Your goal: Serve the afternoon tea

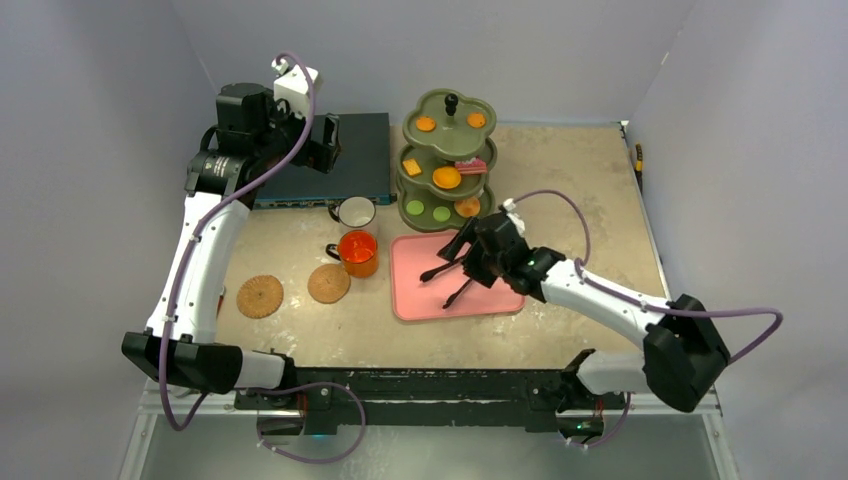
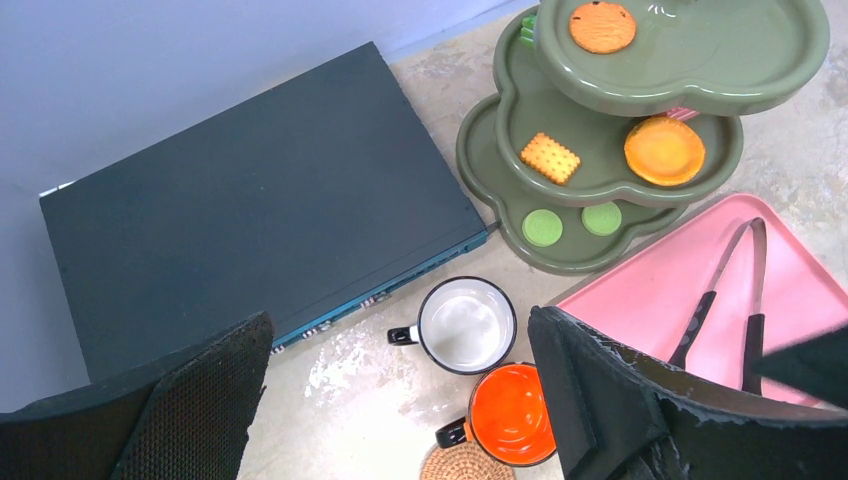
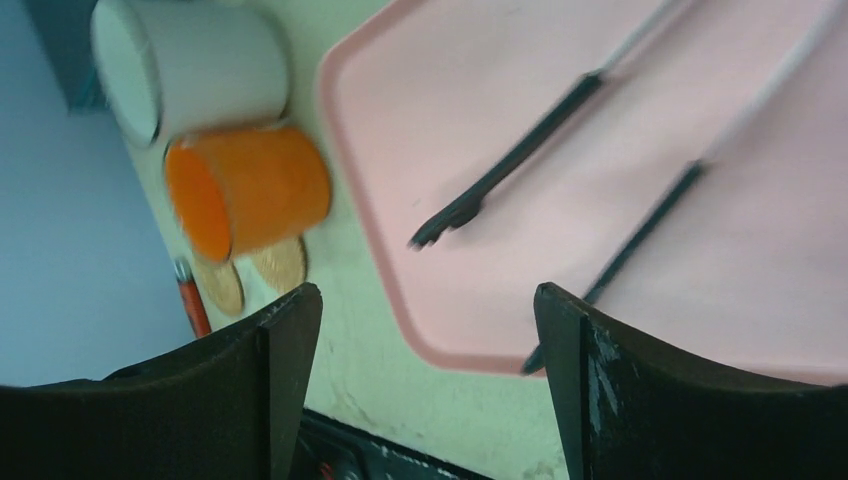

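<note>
**Top external.** Finds left end effector (image 1: 325, 142) raised over flat dark-blue box (image 1: 368, 160), set back from the service. Finds right end effector (image 1: 466, 250) low over black tongs (image 1: 440, 272) on pink tray (image 1: 410, 305). Locates white mug (image 1: 355, 211) and orange mug (image 1: 358, 252) close together on bare tabletop (image 1: 570, 190), off both left cork coaster (image 1: 260, 296) and right cork coaster (image 1: 328, 283). Locates olive-green three-tier stand (image 1: 450, 140), stocked with biscuits (image 1: 446, 177) and a pink cake (image 1: 470, 165), just behind the tray.

**Left wrist.** Confirms left end effector (image 2: 400, 320) spread wide, holding nothing, with white mug (image 2: 465, 325) and orange mug (image 2: 512, 415) below. Judges a descent on either mug liable to shove its neighbour, owing to tight spacing.

**Right wrist.** Blurred. Confirms right end effector (image 3: 425, 295) wide and empty above tongs (image 3: 500, 166). Judges the thin arms, flat on smooth tray (image 3: 420, 80), liable to skid or pivot under a pinch. Judges the nearby stand exposed to a knock from wrist or forearm, with spilled biscuits the consequence.
</note>
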Controlling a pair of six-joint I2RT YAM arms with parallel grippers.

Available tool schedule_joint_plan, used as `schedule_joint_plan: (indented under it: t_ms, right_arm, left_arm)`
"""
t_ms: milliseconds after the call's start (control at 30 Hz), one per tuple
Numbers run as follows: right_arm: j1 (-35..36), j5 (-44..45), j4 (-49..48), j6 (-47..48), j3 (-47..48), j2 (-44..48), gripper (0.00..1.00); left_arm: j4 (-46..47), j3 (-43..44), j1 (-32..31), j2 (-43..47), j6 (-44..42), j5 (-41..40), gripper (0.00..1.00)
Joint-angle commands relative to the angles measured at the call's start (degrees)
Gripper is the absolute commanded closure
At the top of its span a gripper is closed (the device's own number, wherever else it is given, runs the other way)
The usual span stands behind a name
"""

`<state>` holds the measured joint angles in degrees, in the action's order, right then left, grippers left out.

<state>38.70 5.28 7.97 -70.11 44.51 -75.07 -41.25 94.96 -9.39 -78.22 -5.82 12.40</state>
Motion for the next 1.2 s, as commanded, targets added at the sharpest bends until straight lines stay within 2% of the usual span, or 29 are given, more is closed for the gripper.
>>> schedule_joint_plan:
  t_ms: [0, 67, 133, 300, 567, 733, 1067, 1167]
  right_arm:
    - [12.1, 13.6, -1.4, 14.6, 4.5, 1.1, 0.22]
    - [19.5, 18.8, -1.3, 20.2, 7.2, -1.3, 0.26]
    - [24.0, 22.9, -1.3, 24.0, 9.8, -4.4, 0.29]
    - [28.2, 25.5, -4.2, 30.6, 14.8, -13.4, 0.41]
    - [29.1, 27.9, -10.3, 37.3, 20.6, -26.5, 0.44]
    - [29.1, 29.4, -11.2, 39.5, 23.3, -31.1, 0.46]
    - [29.0, 30.4, -10.6, 37.2, 21.2, -34.0, 0.71]
    - [28.9, 30.8, -10.8, 35.9, 19.3, -33.3, 0.75]
  left_arm:
    - [0.9, 1.5, 0.5, 1.2, -0.7, -0.1, 0.01]
    - [0.5, 1.5, 0.5, 1.2, -0.4, -0.2, 0.01]
    - [0.2, 1.2, 0.5, 1.1, -0.1, -0.3, 0.01]
    - [-0.6, -0.1, 0.5, 0.7, 1.5, 0.0, 0.01]
    - [-2.0, -1.9, 0.7, 0.2, 3.2, 0.3, 0.01]
    - [-2.2, -1.1, 0.7, 0.2, 2.7, -0.3, 0.00]
    - [-1.7, -1.8, 0.7, -0.2, 2.1, -1.1, 0.01]
    - [-1.7, -1.9, 0.8, -0.5, 2.0, -1.3, 0.01]
